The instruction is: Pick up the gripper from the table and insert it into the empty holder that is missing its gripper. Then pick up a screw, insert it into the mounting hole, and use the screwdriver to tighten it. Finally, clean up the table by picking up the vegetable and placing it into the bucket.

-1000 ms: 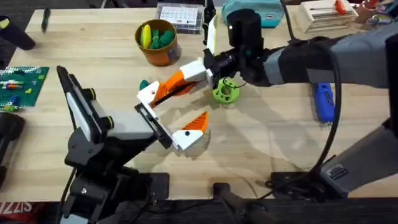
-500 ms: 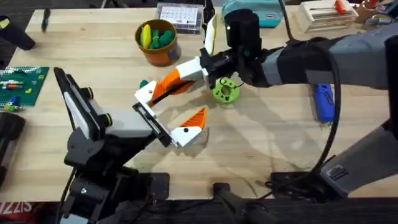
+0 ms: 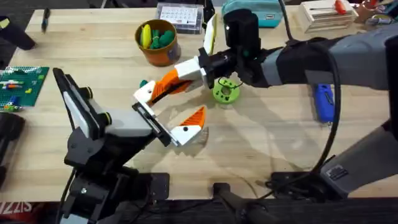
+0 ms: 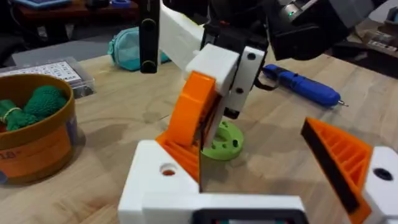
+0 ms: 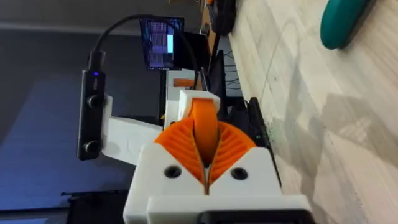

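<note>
My right gripper [image 3: 203, 67] reaches across the table [image 3: 267, 143] and is shut on the gripper [image 3: 169, 82], an orange wedge with a white base. Its orange pads [image 5: 180, 146] clamp the wedge [image 5: 204, 124]. The wedge [image 4: 193, 118] tilts down, its white base [image 4: 158, 180] against the free end of the holder [image 3: 151, 122] on my left wrist. My left gripper [image 3: 177, 112] carries one orange-tipped finger [image 3: 189, 127] and stands open. The blue screwdriver [image 3: 323, 102] lies at the right. The orange-brown bucket [image 3: 157, 43] holds yellow and green pieces. A small green vegetable [image 3: 144, 84] lies beside the wedge.
A green disc with holes [image 3: 226, 91] sits under my right wrist. At the back are a teal pouch [image 3: 255, 12], a clear box [image 3: 180, 15] and a wooden box [image 3: 329, 15]. A green brick board [image 3: 18, 87] lies far left.
My right gripper has carried the orange wedge slightly left and back. My left arm and the holder have edged a little to the left.
</note>
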Robot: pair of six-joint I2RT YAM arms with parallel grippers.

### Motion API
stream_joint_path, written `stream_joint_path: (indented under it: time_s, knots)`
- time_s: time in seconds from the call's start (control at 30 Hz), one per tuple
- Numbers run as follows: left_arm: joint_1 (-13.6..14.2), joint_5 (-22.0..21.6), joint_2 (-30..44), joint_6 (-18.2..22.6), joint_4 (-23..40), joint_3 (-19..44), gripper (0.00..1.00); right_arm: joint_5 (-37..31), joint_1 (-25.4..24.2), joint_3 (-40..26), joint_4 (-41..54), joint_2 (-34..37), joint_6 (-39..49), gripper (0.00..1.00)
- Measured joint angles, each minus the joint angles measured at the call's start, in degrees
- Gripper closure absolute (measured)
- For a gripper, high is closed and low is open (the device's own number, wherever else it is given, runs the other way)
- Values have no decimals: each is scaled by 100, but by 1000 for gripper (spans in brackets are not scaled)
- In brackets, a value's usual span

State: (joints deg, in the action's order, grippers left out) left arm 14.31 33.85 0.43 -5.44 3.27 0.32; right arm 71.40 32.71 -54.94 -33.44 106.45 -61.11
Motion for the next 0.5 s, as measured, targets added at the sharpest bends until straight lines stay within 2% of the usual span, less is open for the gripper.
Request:
stream_joint_path:
  time_s: [0.5]
  knots:
    - [-22,-97,33,-48,0,0,14,-265,79,-4,-23,0,190,982]
